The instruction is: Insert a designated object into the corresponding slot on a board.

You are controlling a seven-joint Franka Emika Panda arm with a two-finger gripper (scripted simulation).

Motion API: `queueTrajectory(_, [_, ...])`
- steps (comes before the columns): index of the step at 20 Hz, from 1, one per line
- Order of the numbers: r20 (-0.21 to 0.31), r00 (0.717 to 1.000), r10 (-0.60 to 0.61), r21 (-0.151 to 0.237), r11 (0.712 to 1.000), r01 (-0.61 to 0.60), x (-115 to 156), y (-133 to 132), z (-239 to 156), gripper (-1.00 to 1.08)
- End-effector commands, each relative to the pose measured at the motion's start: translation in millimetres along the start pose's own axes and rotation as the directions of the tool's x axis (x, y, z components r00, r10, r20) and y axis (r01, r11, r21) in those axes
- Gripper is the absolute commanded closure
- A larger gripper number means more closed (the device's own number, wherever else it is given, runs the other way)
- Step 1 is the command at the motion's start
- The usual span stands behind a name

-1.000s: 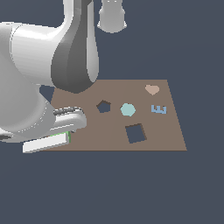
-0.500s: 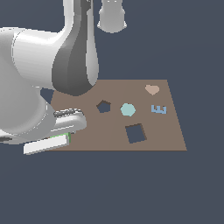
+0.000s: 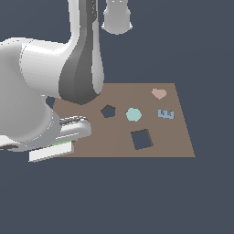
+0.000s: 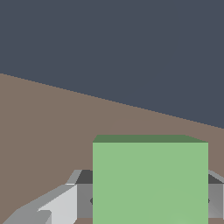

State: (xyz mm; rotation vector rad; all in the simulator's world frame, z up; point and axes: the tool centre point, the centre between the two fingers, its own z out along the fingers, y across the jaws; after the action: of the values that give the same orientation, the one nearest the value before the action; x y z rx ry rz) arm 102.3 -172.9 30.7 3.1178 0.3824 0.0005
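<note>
The light-green square block (image 4: pixel 150 183) stands low in the wrist view, with a grey finger (image 4: pixel 84 200) pressed to one side and another finger (image 4: pixel 215 200) to the other. My gripper (image 4: pixel 150 205) is shut on it. In the exterior view only a thin green strip of the block (image 3: pixel 64 144) shows at my gripper (image 3: pixel 68 146), low over the brown board's (image 3: pixel 178 141) corner at the exterior view's left. The dark square slot (image 3: pixel 141 139) lies open on the board, well off toward the exterior view's right of the gripper.
On the board are a dark pentagon hole (image 3: pixel 108 111), a pale teal hexagon (image 3: pixel 133 114), a tan heart (image 3: pixel 158 93) and a small blue E-shaped piece (image 3: pixel 166 114). The arm's bulky white links (image 3: pixel 41 91) hide the board's left part.
</note>
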Motion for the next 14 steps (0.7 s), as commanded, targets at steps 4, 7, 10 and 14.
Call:
queueTrajectory(4, [0.000,1.000,0.000,0.000,1.000,0.000,0.0,-0.3,0.7,1.08])
queueTrajectory(7, [-0.001,1.000,0.000,0.000,1.000,0.000,0.3,-0.2,-0.6,1.08])
queueTrajectory(10, [0.000,1.000,0.000,0.000,1.000,0.000,0.3,-0.2,-4.4,1.08])
queueTrajectory(14, [0.001,1.000,0.000,0.001,1.000,0.000,0.4,-3.3,-2.3,1.08])
